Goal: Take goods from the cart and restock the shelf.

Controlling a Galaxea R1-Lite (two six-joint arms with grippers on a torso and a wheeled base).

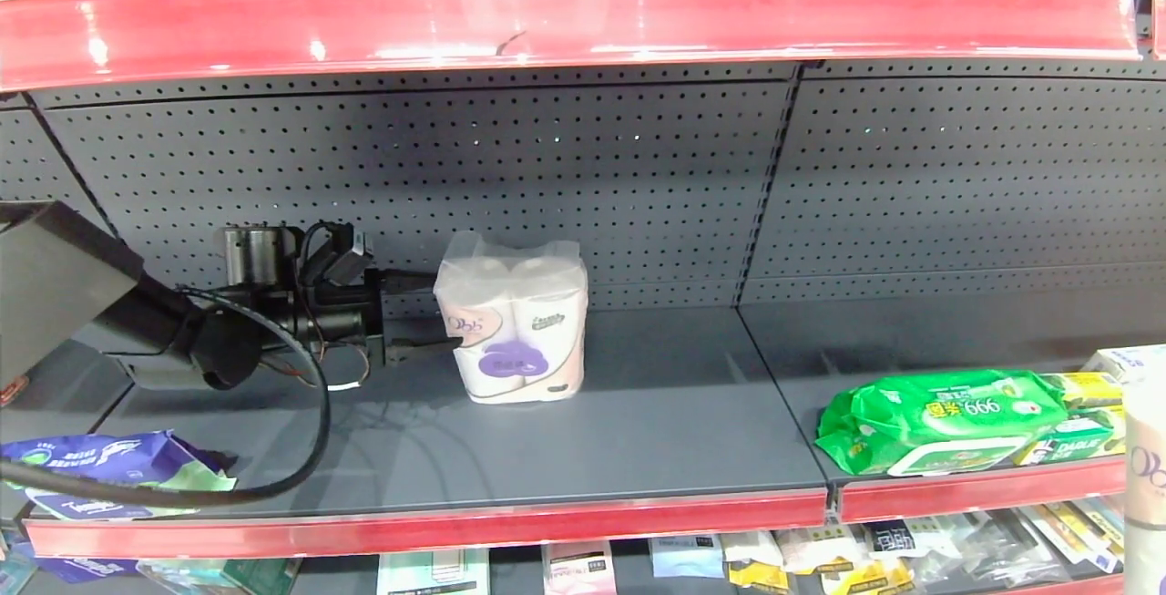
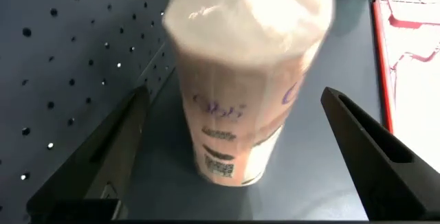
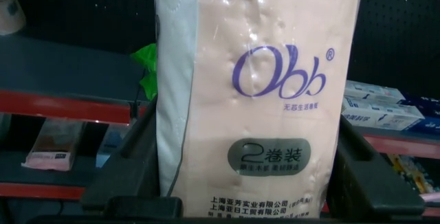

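Tissue pack (image 3: 261,93) in right end effector (image 3: 246,124)

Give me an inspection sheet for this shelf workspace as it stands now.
Surface: grey shelf, red front edge.
Job's things: toilet roll pack upright on the shelf; second roll pack in the right gripper.
Clutter: green wipes pack at right; blue packs at front left.
Grippers: left gripper open, fingers flanking the standing pack, apart from it; right gripper shut on the second roll pack.
Cables: black cable loops over the shelf.
Surroundings: perforated back panel; goods on the lower shelf.
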